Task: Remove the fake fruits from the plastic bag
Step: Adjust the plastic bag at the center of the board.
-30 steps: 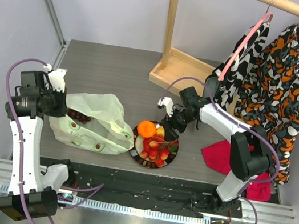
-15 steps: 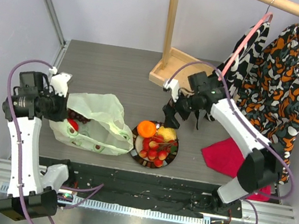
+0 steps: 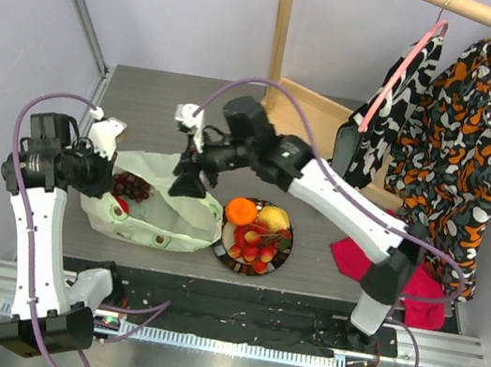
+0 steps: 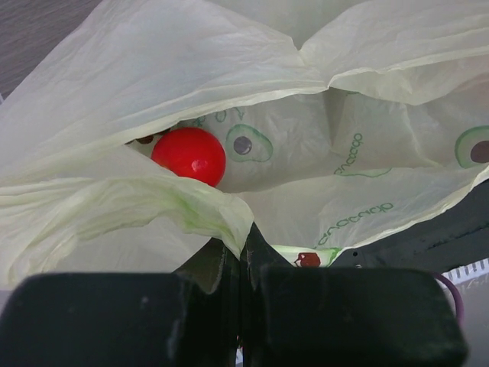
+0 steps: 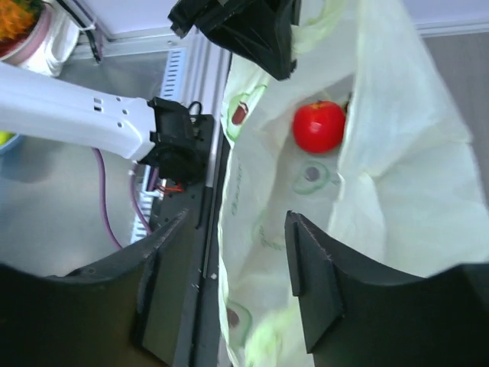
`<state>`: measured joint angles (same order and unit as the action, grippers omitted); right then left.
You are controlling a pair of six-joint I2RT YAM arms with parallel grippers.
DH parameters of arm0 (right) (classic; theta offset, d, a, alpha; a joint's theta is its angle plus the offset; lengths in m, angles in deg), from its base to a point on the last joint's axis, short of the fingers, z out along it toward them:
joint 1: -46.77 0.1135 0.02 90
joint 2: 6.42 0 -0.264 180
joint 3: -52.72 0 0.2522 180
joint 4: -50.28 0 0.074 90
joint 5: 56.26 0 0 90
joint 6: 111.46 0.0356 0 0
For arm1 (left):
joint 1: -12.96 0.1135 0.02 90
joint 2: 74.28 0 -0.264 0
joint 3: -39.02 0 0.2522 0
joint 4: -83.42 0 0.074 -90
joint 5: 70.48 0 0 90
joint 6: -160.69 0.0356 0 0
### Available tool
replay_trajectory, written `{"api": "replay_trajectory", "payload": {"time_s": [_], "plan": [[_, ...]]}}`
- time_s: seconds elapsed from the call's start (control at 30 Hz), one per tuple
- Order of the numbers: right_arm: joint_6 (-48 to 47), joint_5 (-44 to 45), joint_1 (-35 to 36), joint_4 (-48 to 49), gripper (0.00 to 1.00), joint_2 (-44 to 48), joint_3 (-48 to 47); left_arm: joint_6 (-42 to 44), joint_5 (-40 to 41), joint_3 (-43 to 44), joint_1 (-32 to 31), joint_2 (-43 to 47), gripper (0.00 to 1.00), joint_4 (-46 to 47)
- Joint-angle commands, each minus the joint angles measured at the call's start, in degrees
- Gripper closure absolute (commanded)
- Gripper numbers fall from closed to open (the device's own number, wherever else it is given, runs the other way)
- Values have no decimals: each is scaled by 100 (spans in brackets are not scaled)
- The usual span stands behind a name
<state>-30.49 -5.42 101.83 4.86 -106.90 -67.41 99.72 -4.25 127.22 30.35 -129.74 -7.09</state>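
Note:
The pale green plastic bag lies at the table's left, its mouth held up. My left gripper is shut on the bag's edge. Inside lie a red apple and a dark grape bunch. My right gripper hovers open over the bag's right part, nothing between its fingers. In the right wrist view the apple sits deeper in the bag, beyond the jaws. An orange, a lemon and red berries rest on the plate.
A wooden rack base stands at the back, with patterned clothes hanging at the right. A red cloth lies right of the plate. The black base rail runs along the near edge.
My right arm left the lemon on the plate and swung left to above the bag, jaws open. The left gripper kept its hold on the bag's edge.

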Motion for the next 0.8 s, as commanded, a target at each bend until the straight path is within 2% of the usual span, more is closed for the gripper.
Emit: {"api": "replay_trajectory", "payload": {"time_s": [0.0,0.17,0.3,0.4,0.43,0.47,0.53,0.67,0.77], "plan": [[526,-216,302,318,44,-716,-359,111,-127,-192,28,79,100,-1835],[1068,66,373,703,49,-1446,-306,-56,-260,-219,28,132,100,-1738],[1641,662,390,1241,48,-2131,-445,-117,-295,-306,28,202,100,-1721],[1651,2162,426,1294,45,-2703,-892,-109,-260,-351,37,238,100,-1694],[1573,2619,426,1285,41,-2878,-1060,-57,-251,-342,28,229,100,-1703],[1441,3624,426,1294,38,-3193,-1253,5,-251,-359,37,194,100,-1703],[1089,4605,365,1355,34,-3546,-1877,198,-199,-359,28,176,100,-1642],[501,5530,119,1750,31,-4092,-2879,734,117,-517,37,203,100,-1378],[-27,5769,-48,2101,29,-4259,-3310,1042,372,-527,37,-7,100,-931]]}}
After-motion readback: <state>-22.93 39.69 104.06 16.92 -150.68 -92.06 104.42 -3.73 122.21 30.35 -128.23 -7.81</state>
